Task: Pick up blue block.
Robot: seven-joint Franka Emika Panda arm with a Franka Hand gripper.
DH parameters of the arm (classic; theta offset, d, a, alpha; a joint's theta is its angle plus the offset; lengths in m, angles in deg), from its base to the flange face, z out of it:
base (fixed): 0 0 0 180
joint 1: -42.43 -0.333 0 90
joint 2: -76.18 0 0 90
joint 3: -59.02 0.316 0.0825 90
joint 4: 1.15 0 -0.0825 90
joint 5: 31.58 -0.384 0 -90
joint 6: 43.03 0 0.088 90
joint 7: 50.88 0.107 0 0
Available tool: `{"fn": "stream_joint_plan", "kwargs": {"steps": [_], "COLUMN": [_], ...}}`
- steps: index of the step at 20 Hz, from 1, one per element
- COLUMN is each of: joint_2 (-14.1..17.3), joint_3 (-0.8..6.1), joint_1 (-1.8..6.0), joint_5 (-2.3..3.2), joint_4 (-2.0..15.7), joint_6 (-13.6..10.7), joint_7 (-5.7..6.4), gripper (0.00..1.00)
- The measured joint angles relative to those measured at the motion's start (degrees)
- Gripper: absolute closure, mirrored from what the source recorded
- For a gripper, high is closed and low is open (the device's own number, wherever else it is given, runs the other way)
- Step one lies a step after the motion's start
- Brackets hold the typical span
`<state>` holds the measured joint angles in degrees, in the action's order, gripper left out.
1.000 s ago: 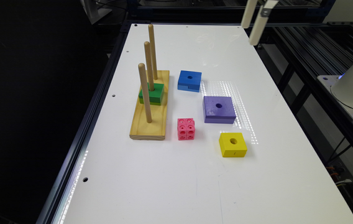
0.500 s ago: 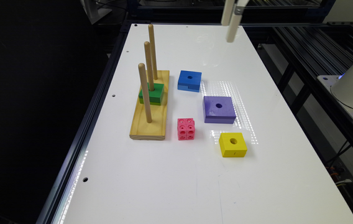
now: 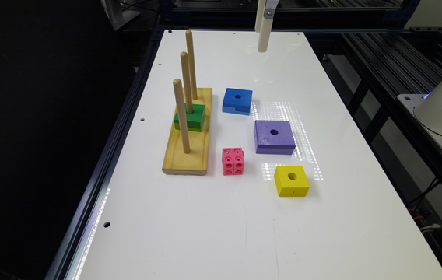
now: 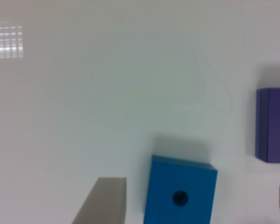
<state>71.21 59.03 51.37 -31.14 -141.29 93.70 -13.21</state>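
The white two-fingered gripper (image 3: pixel 263 42) is held high above the far end of the white table (image 3: pixel 213 233), apparently so a descent can be lined up. Its fingers (image 4: pixel 102 203) are seen spread apart in the wrist view, nothing between them. The flat bright blue square block with a centre hole (image 3: pixel 237 100) lies almost directly below the gripper, resting on the table beside the larger purple square block (image 3: pixel 274 136), untouched.
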Motion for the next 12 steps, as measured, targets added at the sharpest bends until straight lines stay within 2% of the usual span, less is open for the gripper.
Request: {"fn": "stream_joint_plan", "kwargs": {"steps": [3,7,9,12], "joint_2": [2.94,6.98,7.98,8.56], "joint_3": [0.0,0.0,-0.01,-0.04], "joint_1": [0.03,0.14,0.31,1.21], "joint_5": [0.0,0.0,0.02,0.04], "joint_4": [-0.63,-0.54,-0.34,0.62], "joint_6": [2.83,6.74,7.71,7.84], "joint_7": [-0.02,-0.07,-0.19,-1.13], "gripper": [0.0,0.0,0.0,0.0]}}
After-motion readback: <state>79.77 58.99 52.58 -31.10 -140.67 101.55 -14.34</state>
